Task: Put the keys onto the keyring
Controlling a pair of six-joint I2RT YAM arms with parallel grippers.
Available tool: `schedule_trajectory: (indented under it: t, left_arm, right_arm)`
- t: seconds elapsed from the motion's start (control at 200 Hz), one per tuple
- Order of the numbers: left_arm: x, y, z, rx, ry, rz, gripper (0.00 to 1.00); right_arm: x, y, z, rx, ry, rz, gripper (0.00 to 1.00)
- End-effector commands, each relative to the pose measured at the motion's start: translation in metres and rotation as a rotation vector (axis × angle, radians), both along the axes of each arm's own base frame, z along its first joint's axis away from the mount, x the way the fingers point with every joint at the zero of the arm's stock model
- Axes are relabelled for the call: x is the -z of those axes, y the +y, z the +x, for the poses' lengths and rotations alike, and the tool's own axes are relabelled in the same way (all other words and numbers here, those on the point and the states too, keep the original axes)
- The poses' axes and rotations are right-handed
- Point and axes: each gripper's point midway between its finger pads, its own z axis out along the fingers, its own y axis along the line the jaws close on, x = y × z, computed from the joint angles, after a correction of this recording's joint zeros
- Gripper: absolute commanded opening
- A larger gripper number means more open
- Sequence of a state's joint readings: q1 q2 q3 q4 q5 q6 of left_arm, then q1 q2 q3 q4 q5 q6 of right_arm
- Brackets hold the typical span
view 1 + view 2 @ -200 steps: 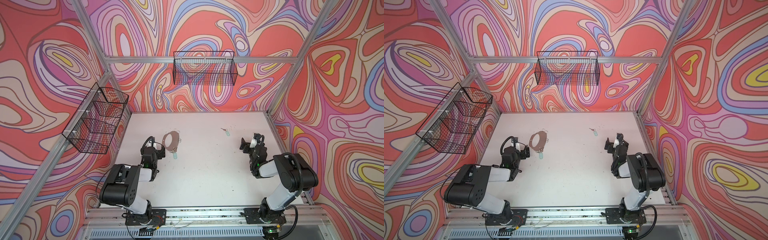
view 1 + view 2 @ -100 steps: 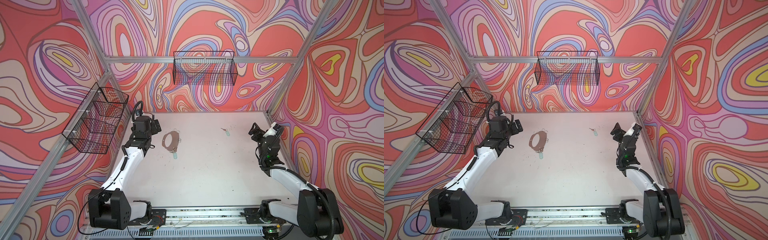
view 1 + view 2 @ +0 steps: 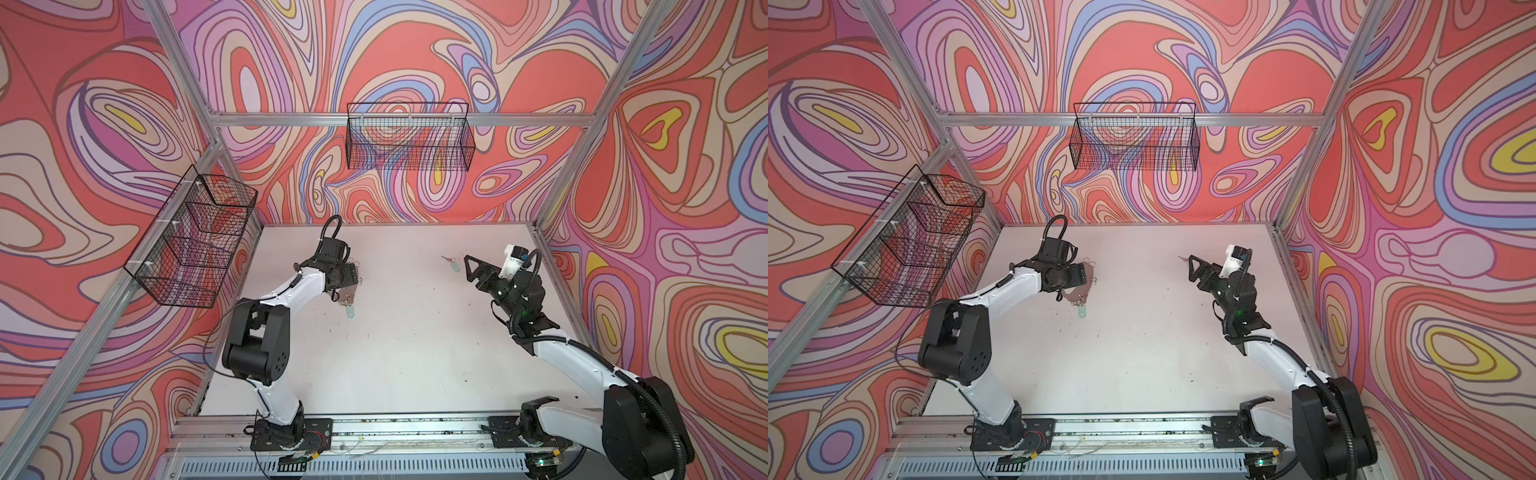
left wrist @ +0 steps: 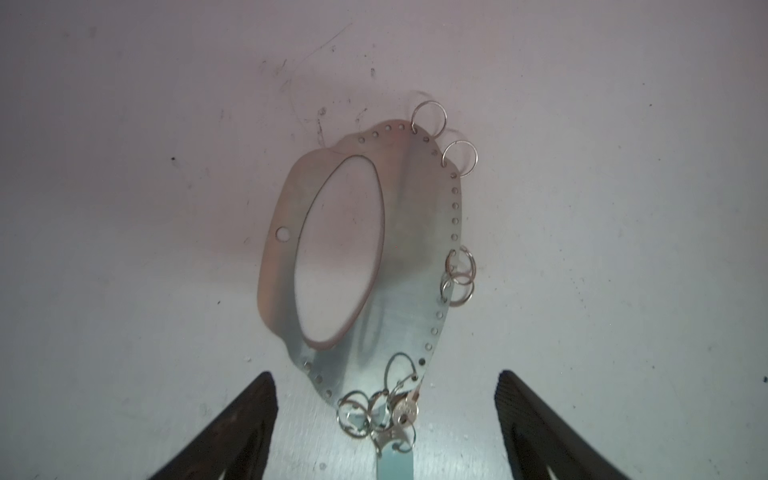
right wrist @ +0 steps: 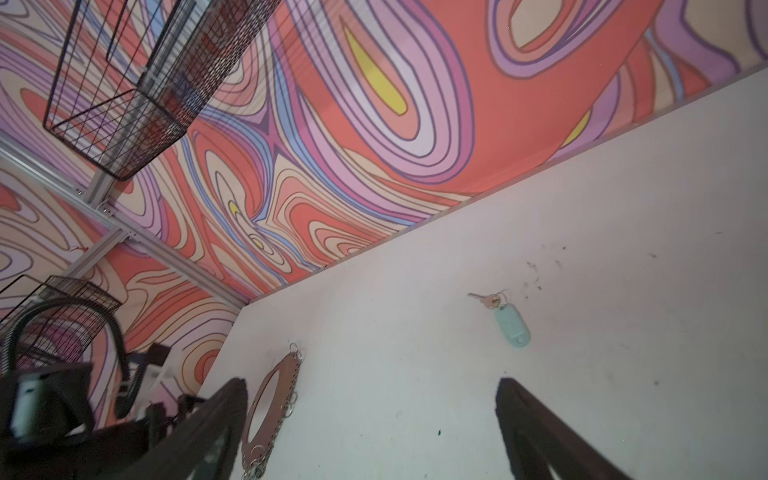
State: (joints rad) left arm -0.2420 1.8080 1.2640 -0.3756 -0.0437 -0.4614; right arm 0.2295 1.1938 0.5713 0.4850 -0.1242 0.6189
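The keyring [image 4: 415,266], a flat brownish-grey oval plate with a large hole and wire loops on its rim, lies on the white table. One key [image 4: 405,411] with a mint tag [image 4: 395,463] hangs from a loop on its rim. My left gripper [image 4: 384,415] hovers over that end, open, with nothing between its fingers [image 4: 232,432]. In both top views it covers part of the keyring [image 3: 1088,272]. A second key [image 5: 488,300] with a mint tag [image 5: 512,328] lies loose at the back right. My right gripper [image 3: 469,268] is open and empty, just right of it.
A black wire basket [image 3: 195,241] hangs on the left wall and another [image 3: 409,141] on the back wall, both above the table. Aluminium frame posts stand at the table's corners. Small dark specks dot the table [image 3: 415,353].
Both arms have unfolded from near the front rail and reached back. The left gripper now sits over the keyring. The right gripper has moved up beside the loose key.
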Motion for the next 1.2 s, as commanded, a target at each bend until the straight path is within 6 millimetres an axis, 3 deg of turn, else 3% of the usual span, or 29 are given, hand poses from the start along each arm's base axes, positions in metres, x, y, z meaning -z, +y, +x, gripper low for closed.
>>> schedule_trajectory:
  t: [0.0,0.105,0.215,0.406,0.636,0.962,1.192]
  left_arm:
    - [0.013,-0.007,0.012,0.004,0.068,-0.009,0.83]
    - [0.029,-0.007,0.027,0.021,0.111,0.029,0.84]
    - [0.047,-0.021,0.034,0.064,0.159,-0.008,0.84]
    - [0.066,-0.042,0.024,0.123,0.205,-0.05,0.84]
    - [0.071,-0.069,-0.01,0.147,0.215,-0.169,0.83]
    - [0.067,-0.111,-0.083,0.176,0.23,-0.258,0.84]
    - [0.05,-0.138,-0.111,0.237,0.156,-0.302,0.85]
  right_arm:
    - [0.004,0.017,-0.004,-0.054,0.017,-0.012,0.98]
    - [0.008,0.022,-0.006,-0.066,0.019,-0.022,0.98]
    - [0.008,0.022,-0.007,-0.066,0.017,-0.023,0.98]
    - [0.01,0.029,-0.008,-0.086,0.017,-0.027,0.98]
    - [0.009,0.039,-0.01,-0.113,0.014,-0.035,0.98]
    - [0.015,0.051,-0.009,-0.142,0.033,-0.062,0.98]
    - [0.01,0.068,-0.01,-0.2,0.005,-0.086,0.98]
